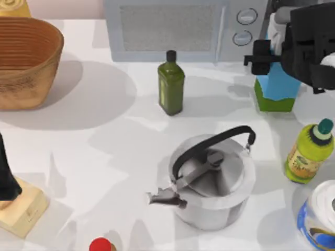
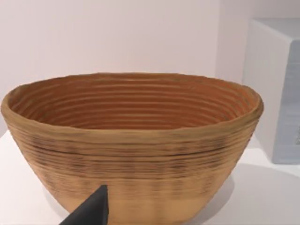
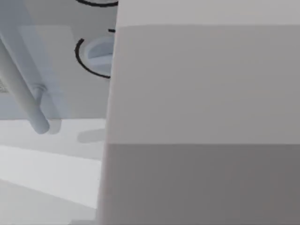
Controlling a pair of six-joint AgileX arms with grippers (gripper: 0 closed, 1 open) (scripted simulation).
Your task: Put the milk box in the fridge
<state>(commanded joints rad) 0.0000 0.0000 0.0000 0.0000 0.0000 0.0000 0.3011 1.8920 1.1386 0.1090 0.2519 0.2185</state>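
The milk box point(image 1: 275, 89), a light blue carton with a green base band and a white top, stands at the back right of the table, just right of the microwave. My right gripper point(image 1: 261, 58) reaches in from the right and is shut on the carton's upper body; one black finger pokes out past its left side. In the right wrist view the pale carton face point(image 3: 201, 117) sits very close to the camera. A dark grey strip of the fridge point(image 1: 271, 6) shows behind the right arm. My left arm point(image 1: 6, 172) is parked at the left edge, with one dark fingertip point(image 2: 91, 211) facing the basket.
The light grey microwave point(image 1: 172, 29) stands at the back centre. A dark green bottle point(image 1: 171, 86) is in front of it and a steel kettle point(image 1: 212, 180) is mid-table. A yellow-green bottle point(image 1: 309, 151) and a blue-white can point(image 1: 320, 214) are at the right. At the left are a woven basket point(image 1: 26, 63) and a wooden block point(image 1: 18, 209).
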